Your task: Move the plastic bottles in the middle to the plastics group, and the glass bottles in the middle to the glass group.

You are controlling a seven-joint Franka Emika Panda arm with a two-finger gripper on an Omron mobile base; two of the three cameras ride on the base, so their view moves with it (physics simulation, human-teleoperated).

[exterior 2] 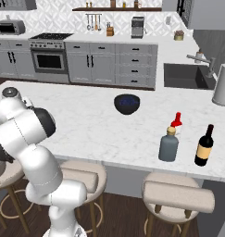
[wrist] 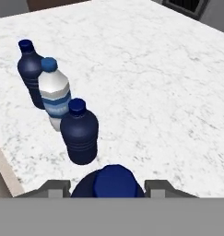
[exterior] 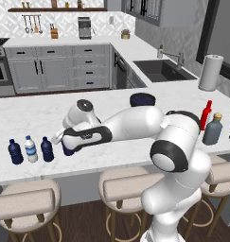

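With a navy plastic bottle [wrist: 108, 182] gripped between the fingers of the end effector [exterior: 67, 144], it should be set upright on the counter [wrist: 168, 92] just beside the plastics group [wrist: 58, 106], without toppling the nearest bottle.

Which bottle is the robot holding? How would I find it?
Look at the long white counter, near its left end, where three small bottles stand in a row. The dark blue bottle sits just right of them, between the gripper fingers; it alone is gripped.
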